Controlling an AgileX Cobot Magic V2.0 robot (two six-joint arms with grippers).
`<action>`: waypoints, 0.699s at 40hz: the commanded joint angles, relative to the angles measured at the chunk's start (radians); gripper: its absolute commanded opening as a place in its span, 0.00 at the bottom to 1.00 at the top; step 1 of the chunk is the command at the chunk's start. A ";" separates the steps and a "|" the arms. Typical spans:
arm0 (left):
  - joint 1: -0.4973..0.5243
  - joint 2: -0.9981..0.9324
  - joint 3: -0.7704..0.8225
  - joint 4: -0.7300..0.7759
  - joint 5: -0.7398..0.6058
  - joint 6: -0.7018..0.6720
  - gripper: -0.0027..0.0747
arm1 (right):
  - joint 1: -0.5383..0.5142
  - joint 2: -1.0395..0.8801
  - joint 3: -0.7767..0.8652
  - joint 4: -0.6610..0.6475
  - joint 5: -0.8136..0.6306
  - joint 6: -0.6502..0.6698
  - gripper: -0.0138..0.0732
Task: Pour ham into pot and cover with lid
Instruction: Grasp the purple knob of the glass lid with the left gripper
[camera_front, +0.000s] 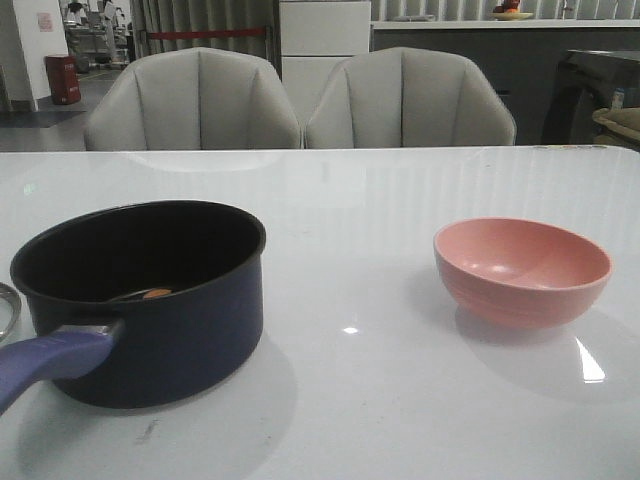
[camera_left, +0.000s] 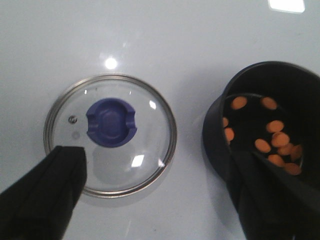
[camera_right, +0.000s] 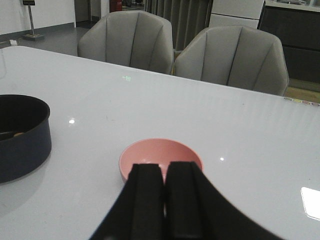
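Note:
The dark navy pot (camera_front: 150, 300) stands front left on the table, its blue-purple handle (camera_front: 50, 360) pointing to the near left. Several orange-pink ham bits (camera_left: 272, 142) lie inside it; one shows in the front view (camera_front: 157, 294). The glass lid (camera_left: 110, 135) with blue knob (camera_left: 111, 121) lies flat on the table left of the pot; only its rim (camera_front: 6, 310) shows in the front view. My left gripper (camera_left: 155, 200) hangs open above the lid's near edge, empty. My right gripper (camera_right: 165, 172) is shut and empty, at the near side of the empty pink bowl (camera_right: 160, 159).
The pink bowl (camera_front: 522, 270) stands front right on the white table (camera_front: 350, 400). Two grey chairs (camera_front: 300, 100) stand behind the far edge. The pot (camera_right: 20, 135) is well left of the bowl.

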 joint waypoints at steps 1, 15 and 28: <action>0.021 0.088 -0.086 -0.029 0.030 -0.009 0.83 | 0.001 -0.011 -0.026 0.010 -0.084 -0.008 0.34; 0.023 0.458 -0.309 -0.019 0.204 -0.009 0.83 | 0.001 -0.011 -0.026 0.010 -0.084 -0.008 0.34; 0.021 0.631 -0.384 0.048 0.232 -0.073 0.83 | 0.001 -0.011 -0.026 0.010 -0.084 -0.008 0.34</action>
